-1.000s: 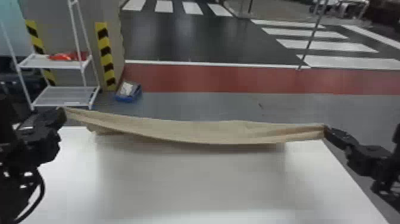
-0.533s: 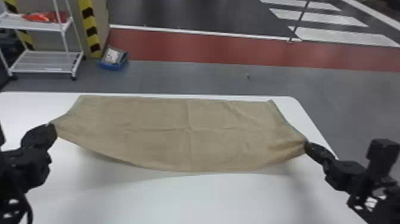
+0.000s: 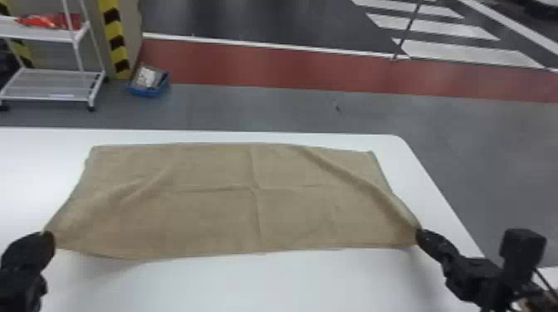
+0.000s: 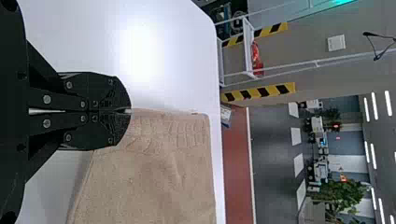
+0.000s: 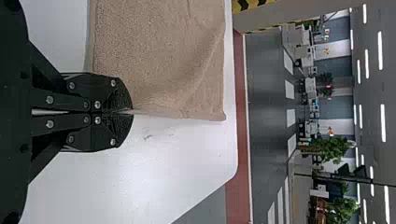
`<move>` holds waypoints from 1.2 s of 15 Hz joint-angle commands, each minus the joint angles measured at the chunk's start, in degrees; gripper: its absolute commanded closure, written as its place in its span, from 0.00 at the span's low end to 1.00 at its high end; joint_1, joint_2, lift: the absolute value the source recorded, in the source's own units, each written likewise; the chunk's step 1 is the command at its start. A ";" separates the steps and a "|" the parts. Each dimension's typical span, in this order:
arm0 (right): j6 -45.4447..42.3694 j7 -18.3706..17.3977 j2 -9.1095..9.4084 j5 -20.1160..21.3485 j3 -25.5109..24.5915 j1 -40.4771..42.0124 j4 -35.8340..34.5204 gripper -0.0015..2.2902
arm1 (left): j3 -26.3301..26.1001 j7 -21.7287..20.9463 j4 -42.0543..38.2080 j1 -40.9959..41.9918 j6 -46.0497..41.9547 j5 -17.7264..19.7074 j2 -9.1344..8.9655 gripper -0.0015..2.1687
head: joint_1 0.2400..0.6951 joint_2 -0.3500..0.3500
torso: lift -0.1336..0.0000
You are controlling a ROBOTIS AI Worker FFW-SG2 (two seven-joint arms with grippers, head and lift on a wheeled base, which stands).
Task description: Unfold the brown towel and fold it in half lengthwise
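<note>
Brown towel (image 3: 211, 211), pinched by its near corners
Nipped in closed left claw (image 4: 130, 111) and closed right claw (image 5: 132, 112); probably light, limp, best held right there

brown towel (image 3: 216, 207), spread flat, creased, on table

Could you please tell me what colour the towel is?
The towel is light brown, best seen in the head view.
</note>
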 commanded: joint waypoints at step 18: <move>-13.02 10.62 0.37 6.72 -8.50 -0.30 5.12 0.04 | 8.20 -16.19 18.92 7.41 -42.40 1.23 -0.24 0.13 | 1.00 0.13 | 0.07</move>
